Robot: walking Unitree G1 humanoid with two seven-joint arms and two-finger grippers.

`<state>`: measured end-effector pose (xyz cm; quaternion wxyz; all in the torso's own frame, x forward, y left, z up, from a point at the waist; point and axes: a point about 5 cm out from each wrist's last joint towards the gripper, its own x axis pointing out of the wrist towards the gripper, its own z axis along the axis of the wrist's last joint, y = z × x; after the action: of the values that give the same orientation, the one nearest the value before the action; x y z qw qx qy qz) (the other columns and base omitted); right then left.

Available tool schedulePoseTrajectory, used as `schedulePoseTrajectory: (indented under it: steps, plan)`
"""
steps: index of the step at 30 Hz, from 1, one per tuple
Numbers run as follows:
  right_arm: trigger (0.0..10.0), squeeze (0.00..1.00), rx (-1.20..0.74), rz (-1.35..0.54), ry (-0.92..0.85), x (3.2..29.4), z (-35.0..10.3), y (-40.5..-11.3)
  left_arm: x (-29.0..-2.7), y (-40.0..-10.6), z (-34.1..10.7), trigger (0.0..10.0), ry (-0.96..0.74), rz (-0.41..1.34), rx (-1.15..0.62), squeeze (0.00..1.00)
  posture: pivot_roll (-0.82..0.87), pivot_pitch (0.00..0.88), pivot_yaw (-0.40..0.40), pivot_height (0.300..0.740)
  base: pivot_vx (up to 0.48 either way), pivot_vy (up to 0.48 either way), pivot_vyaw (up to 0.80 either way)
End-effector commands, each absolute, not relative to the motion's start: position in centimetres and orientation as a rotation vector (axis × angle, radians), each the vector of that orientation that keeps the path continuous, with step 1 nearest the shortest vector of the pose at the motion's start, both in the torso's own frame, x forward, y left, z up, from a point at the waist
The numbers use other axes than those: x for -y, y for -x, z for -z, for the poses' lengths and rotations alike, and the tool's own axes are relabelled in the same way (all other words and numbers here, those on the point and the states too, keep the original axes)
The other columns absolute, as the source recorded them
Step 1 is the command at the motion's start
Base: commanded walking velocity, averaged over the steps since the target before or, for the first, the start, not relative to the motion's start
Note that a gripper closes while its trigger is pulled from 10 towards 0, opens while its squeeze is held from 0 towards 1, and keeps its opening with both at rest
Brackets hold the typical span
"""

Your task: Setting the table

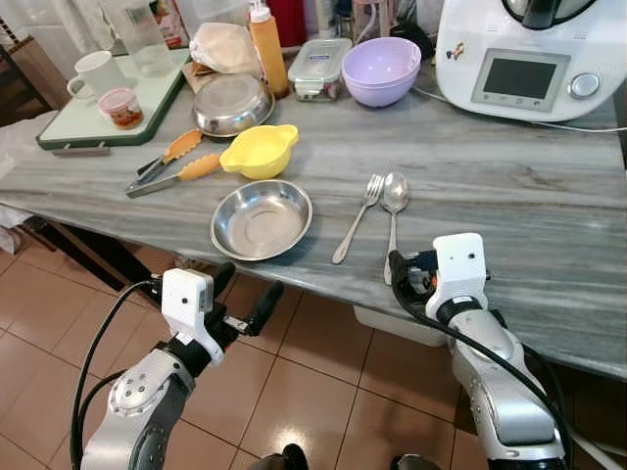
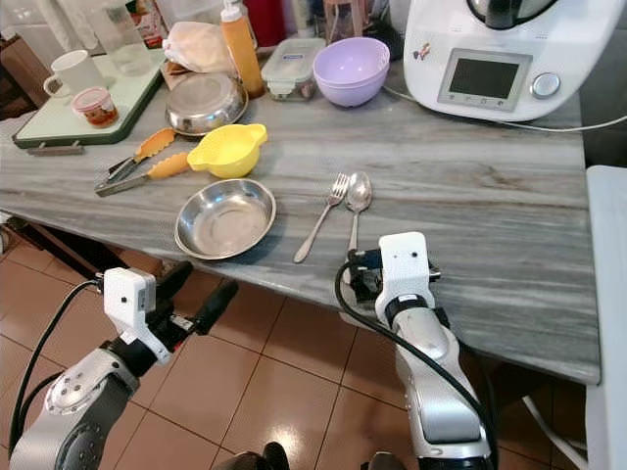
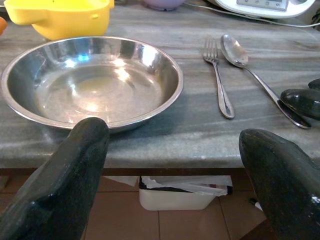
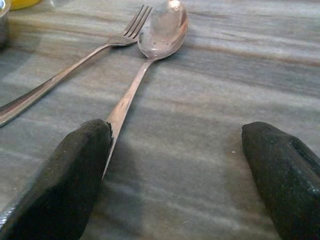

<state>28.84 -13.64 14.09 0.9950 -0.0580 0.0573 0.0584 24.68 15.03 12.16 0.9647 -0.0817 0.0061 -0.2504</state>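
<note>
Right gripper (image 4: 175,170), fingers apart, is sitting at the spoon (image 1: 394,201) handle's 6 o'clock end; left gripper (image 1: 245,299) is idling apart off-edge; steel plate (image 1: 261,219), fork (image 1: 357,217) at 3 o'clock look laid, setting likely near done.

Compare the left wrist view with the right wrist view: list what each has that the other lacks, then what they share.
Left wrist view alone: the whole steel dish, the yellow bowl behind it, floor and a white bin under the counter edge. Right wrist view alone: nothing. Both: the right gripper, one finger beside the spoon handle, fork, spoon, grey counter.
</note>
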Motion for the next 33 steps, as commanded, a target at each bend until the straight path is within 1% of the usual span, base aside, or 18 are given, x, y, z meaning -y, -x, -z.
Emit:
schedulePoseTrajectory:
  steps: [1,6,8,10,14,22,29,33]
  plan:
    - [10.0,0.15,-0.128,-0.167,0.093,12.6,-13.7,-28.8,-15.7,-24.6,-11.9,10.0,0.148,0.492,-0.028,0.00,-0.16,0.183,0.184,0.740,0.000,0.000,0.00]
    - [10.0,0.15,-0.078,-0.168,0.095,12.6,-14.4,-28.8,-15.7,-24.6,-11.9,10.0,0.149,0.491,-0.027,0.00,-0.16,0.182,0.183,0.740,0.000,0.000,0.00]
    - [10.0,0.15,-0.020,-0.136,0.150,13.1,-15.3,-28.8,-15.7,-24.6,-11.9,10.0,0.150,0.492,-0.026,0.00,-0.16,0.182,0.183,0.740,0.000,0.000,0.00]
    - [10.0,0.15,-0.015,-0.127,0.163,13.2,-15.4,-28.7,-15.7,-24.6,-11.9,10.0,0.150,0.492,-0.026,0.00,-0.16,0.182,0.183,0.740,0.000,0.000,0.00]
    - [10.0,0.15,-0.021,-0.072,0.226,14.6,-14.9,-28.3,-15.5,-24.6,-11.8,10.0,0.155,0.497,-0.029,0.00,-0.16,0.183,0.185,0.740,0.000,0.000,0.00]
    - [10.0,0.15,-0.049,-0.009,0.244,15.9,-14.5,-28.4,-15.1,-24.7,-11.8,10.0,0.161,0.510,-0.031,0.00,-0.18,0.195,0.196,0.740,0.000,0.000,0.00]
    - [10.0,0.15,-0.068,-0.011,0.222,15.7,-14.2,-29.0,-15.1,-24.6,-11.7,10.0,0.161,0.515,-0.036,0.00,-0.17,0.200,0.203,0.740,0.000,0.000,0.00]
    - [10.0,0.15,-0.075,-0.049,0.199,14.9,-14.1,-29.4,-15.2,-24.6,-11.7,10.0,0.160,0.514,-0.039,0.00,-0.17,0.201,0.204,0.740,0.000,0.000,0.00]
